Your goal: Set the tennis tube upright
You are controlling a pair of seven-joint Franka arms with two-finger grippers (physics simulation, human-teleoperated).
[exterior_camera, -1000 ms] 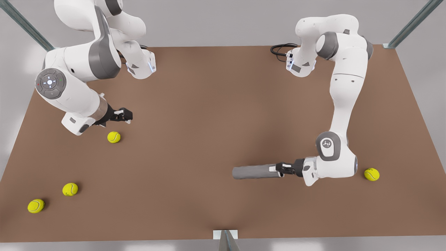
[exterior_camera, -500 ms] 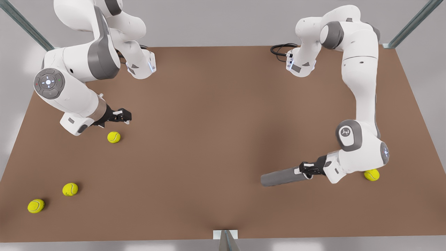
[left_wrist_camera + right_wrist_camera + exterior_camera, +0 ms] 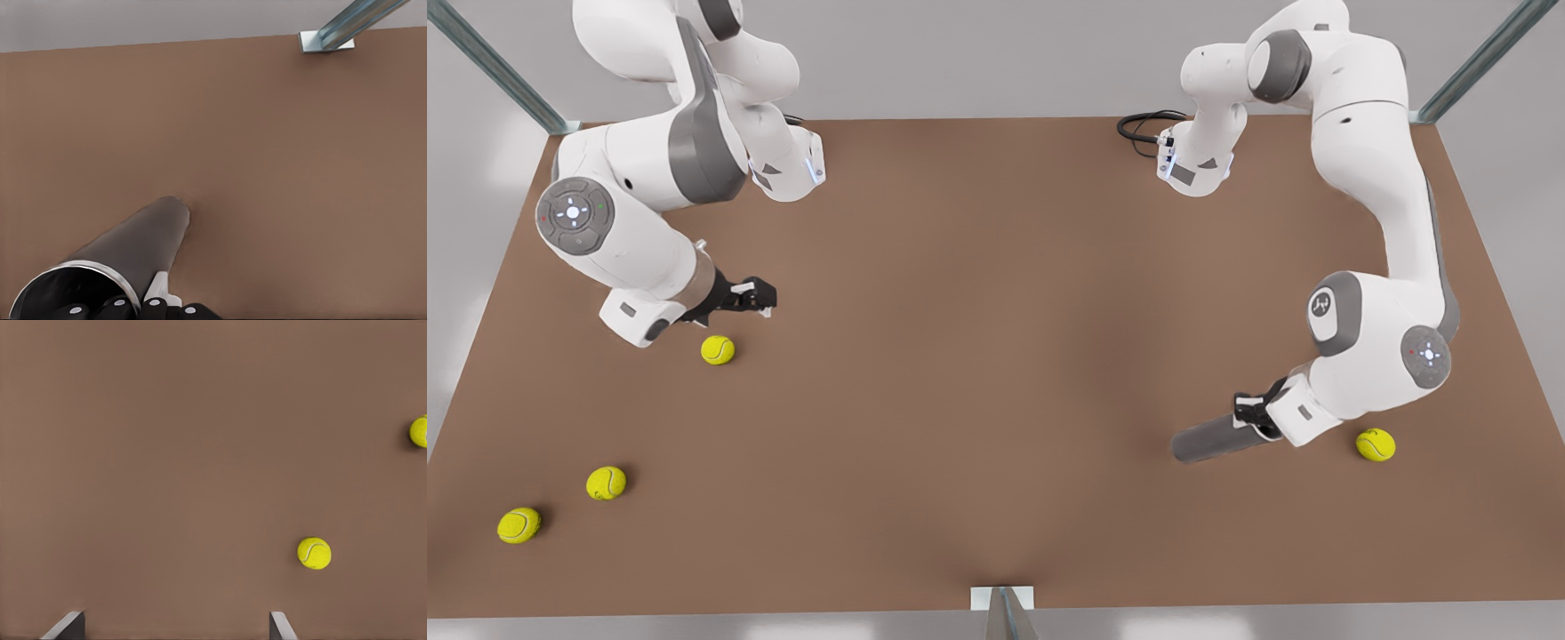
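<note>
Your left jaws (image 3: 1249, 418) are clamped on the tube (image 3: 1209, 442) at its open, rimmed mouth; its closed end slants down to the bench (image 3: 978, 356). It looks light, stiff and smooth, so grip firmly while you tip it up. Your right jaws (image 3: 758, 297) wait apart above a ball (image 3: 718, 349).

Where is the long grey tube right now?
The tennis tube is at the front view's right, tilted, held at its open end by the left gripper, beside a tennis ball.

No legible text, brand, number or label anywhere. Small marks on the arm joints (image 3: 1321, 304), perhaps a logo, too tiny to read. Plain, unmarked surfaces on the tennis tube (image 3: 1209, 441) and the table (image 3: 996, 356).
</note>
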